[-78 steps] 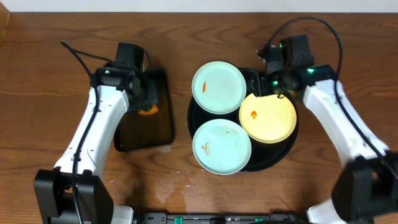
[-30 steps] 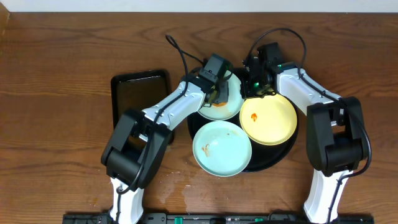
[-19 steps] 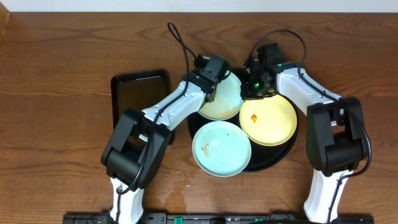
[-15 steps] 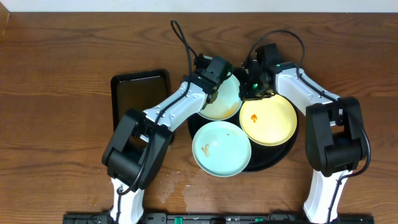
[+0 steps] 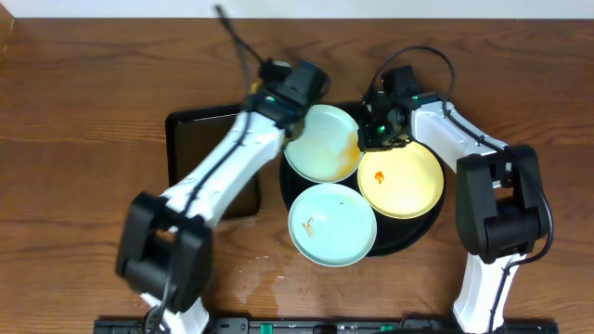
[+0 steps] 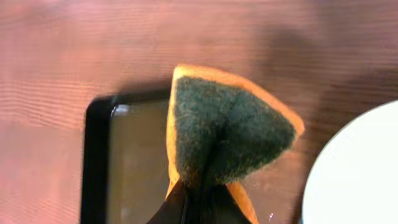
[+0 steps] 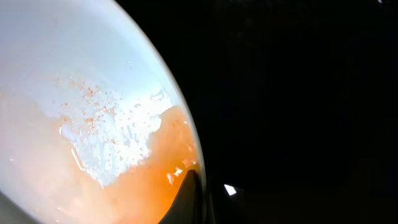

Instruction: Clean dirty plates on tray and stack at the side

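Three dirty plates lie on the round black tray [image 5: 419, 230]. The upper mint plate [image 5: 320, 144] carries a wet orange smear along its right side [image 7: 143, 180]. My right gripper [image 5: 371, 139] is shut on that plate's right rim [image 7: 194, 198]. The yellow plate [image 5: 401, 181] and the lower mint plate [image 5: 331, 223] each show a small orange mark. My left gripper [image 5: 290, 116] hangs over the table at the upper plate's left edge. It is shut [image 6: 199, 208] on an orange sponge with a dark green scouring face [image 6: 227, 134].
A smaller dark rectangular tray [image 5: 200, 158] lies left of the round tray, under my left arm; the left wrist view shows it [image 6: 124, 162] below the sponge. Bare wooden table surrounds both trays. My right arm reaches in from the right.
My left gripper has pulled the sponge off the upper mint plate and swung up and left. An orange smear now spreads over that plate's right side. My right gripper has come down and shut on the plate's rim.
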